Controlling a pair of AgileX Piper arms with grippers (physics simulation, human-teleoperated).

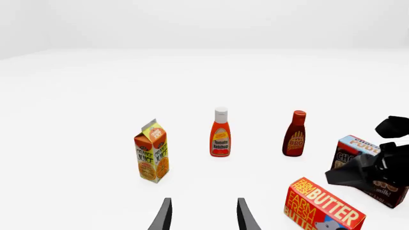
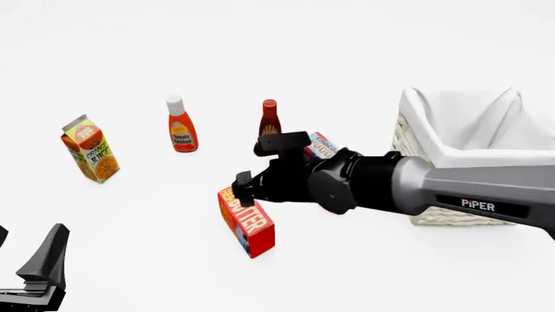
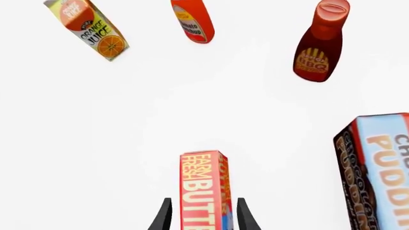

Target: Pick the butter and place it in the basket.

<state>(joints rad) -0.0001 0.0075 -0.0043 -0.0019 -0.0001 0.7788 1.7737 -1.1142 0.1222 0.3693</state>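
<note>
The butter [image 2: 247, 221], a small red box with orange-yellow lettering, lies on the white table in the middle of the front view. My right gripper [image 2: 245, 187] hovers right over its far end. In the right wrist view the butter [image 3: 204, 191] sits between the two open fingers [image 3: 164, 215] with a small gap on each side. The butter [image 1: 323, 208] also shows in the left wrist view. My left gripper [image 2: 26, 250] is low at the near left, open and holding nothing, far from the butter. The basket [image 2: 416, 123], cream wicker with white cloth lining, stands at the right.
A chocolate pudding box [image 2: 319, 144] stands just behind the right gripper. Further back are a BBQ sauce bottle [image 2: 270, 120], a tomato ketchup bottle [image 2: 181, 130] and an orange juice carton [image 2: 90, 151] at the left. The right arm [image 2: 451, 188] crosses in front of the basket.
</note>
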